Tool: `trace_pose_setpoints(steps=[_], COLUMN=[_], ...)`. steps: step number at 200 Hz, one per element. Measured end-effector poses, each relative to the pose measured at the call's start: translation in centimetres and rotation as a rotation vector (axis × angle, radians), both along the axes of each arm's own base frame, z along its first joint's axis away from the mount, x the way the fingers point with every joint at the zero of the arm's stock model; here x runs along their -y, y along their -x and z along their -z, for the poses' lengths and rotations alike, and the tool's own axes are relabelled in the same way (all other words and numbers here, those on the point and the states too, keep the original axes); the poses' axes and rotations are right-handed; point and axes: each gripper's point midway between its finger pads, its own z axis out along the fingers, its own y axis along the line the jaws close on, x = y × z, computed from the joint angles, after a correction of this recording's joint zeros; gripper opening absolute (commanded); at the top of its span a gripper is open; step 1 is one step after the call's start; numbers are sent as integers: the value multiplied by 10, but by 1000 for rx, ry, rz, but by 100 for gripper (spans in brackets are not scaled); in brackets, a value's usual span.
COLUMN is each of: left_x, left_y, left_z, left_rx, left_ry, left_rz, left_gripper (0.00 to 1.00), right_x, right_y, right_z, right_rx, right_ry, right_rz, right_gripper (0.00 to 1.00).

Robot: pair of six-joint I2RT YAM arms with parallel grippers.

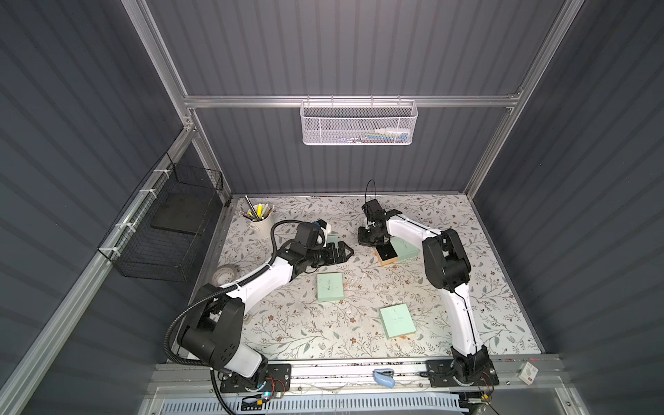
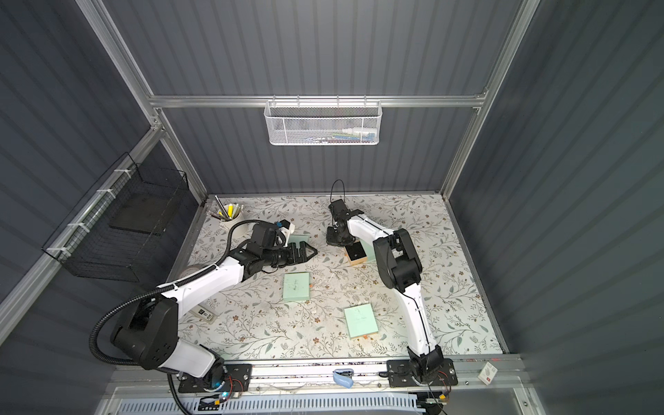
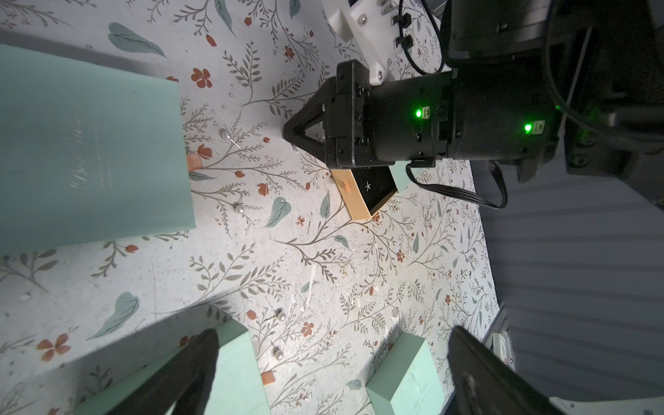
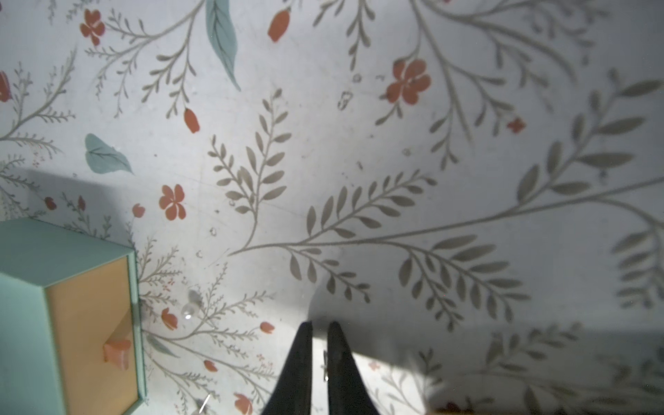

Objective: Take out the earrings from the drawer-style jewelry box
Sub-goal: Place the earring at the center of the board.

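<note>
The drawer-style jewelry box (image 1: 406, 248) is mint green. Its tan drawer (image 1: 386, 256) is pulled out and a star earring (image 3: 367, 186) lies on its black insert. My right gripper (image 1: 366, 240) points down at the table just left of the drawer. Its jaws stand a narrow slit apart (image 4: 319, 325). A tiny silvery earring (image 4: 325, 363) sits in the slit against one finger. Several pearl earrings lie loose on the table: (image 3: 225, 134), (image 3: 239, 208), (image 3: 282, 317). My left gripper (image 1: 349, 251) hovers wide open (image 3: 337, 373) over the table, empty.
Closed mint boxes lie at mid table (image 1: 330, 286), at the front (image 1: 397, 320) and behind the left wrist (image 1: 332, 239). A pen cup (image 1: 259, 219) and a tape roll (image 1: 223, 273) stand at the left. A black wire basket (image 1: 169, 230) hangs on the left wall.
</note>
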Motion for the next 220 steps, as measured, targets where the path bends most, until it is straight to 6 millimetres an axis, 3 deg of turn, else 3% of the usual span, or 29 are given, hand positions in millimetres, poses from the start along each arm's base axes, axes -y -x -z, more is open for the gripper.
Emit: trace_pose_setpoints(steps=[78, 158, 182, 220], left_x=[0, 0, 2, 18], left_y=[0, 0, 2, -3], left_z=[0, 0, -1, 1], left_rx=[0, 0, -4, -33], left_ry=[0, -1, 8, 44], left_rz=[0, 0, 13, 68], left_gripper=[100, 100, 100, 99], right_x=[-1, -9, 7, 61], right_y=[0, -16, -7, 19], right_z=[-2, -29, -47, -105], right_rx=[0, 50, 68, 159], right_ry=[-2, -58, -74, -129], right_rz=[-9, -19, -2, 89], right_gripper=[20, 22, 23, 29])
